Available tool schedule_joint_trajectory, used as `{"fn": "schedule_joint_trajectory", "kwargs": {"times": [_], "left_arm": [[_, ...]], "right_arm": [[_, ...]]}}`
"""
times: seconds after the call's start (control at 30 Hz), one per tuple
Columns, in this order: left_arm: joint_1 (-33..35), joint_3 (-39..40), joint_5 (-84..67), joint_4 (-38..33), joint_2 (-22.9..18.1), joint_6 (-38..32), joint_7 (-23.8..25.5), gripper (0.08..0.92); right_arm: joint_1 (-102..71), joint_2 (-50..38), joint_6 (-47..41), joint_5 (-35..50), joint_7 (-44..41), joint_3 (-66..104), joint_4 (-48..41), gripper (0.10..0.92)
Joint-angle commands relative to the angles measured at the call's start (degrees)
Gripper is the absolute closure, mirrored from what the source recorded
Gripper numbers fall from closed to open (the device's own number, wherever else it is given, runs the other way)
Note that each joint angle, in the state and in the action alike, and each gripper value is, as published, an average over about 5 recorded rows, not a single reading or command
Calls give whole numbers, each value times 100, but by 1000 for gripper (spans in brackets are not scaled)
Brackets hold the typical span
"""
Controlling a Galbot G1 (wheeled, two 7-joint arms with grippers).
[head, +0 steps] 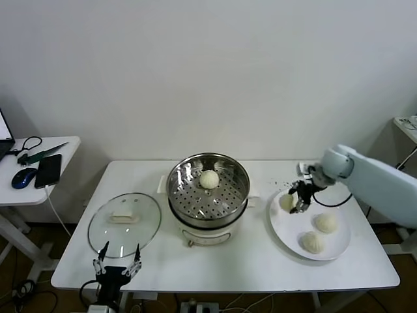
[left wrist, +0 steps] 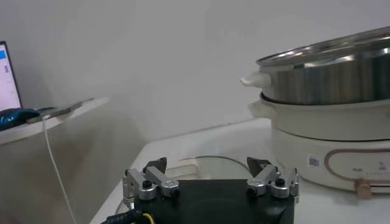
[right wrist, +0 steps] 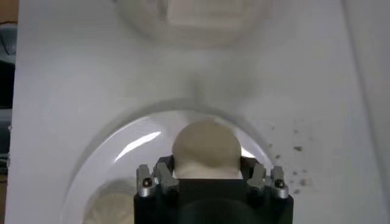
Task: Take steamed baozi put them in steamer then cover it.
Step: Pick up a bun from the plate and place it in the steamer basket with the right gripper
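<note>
The steel steamer [head: 208, 186] stands mid-table on its cream base, with one baozi [head: 209, 178] inside. Two more baozi rest on the white plate [head: 281, 225] at the right, nearer the front; a third is held over the plate's far left [head: 286, 202]. My right gripper [head: 300, 201] is lifting the far-left baozi [right wrist: 205, 150], shut on it with a finger on each side. The glass lid [head: 124, 223] lies left of the steamer. My left gripper [head: 117, 266] waits open at the table's front left edge, just before the lid [left wrist: 207, 167].
A side table [head: 68, 153] at the far left carries a mouse, a phone and cables. Dark specks dot the tabletop [right wrist: 297, 148] next to the plate. The steamer's base [left wrist: 329, 152] rises close by the left gripper.
</note>
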Motion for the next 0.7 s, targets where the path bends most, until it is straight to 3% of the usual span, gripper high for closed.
{"fn": "schedule_joint_trajectory", "kwargs": {"times": [0.03,0.33,0.7], "left_arm": [[27,48,-1,-23,14,-4,1,177],[138,158,-49,-88,84,-82,48,177],[113,130,-53,-124,222,-77,49,177]], "right_arm": [[2671,477,-170,1712,55,-1717,250,338],[2903,1880,-573,2702,449,-1930,172,338],[2151,3264,-813,2789,822,-1832,-161,338]]}}
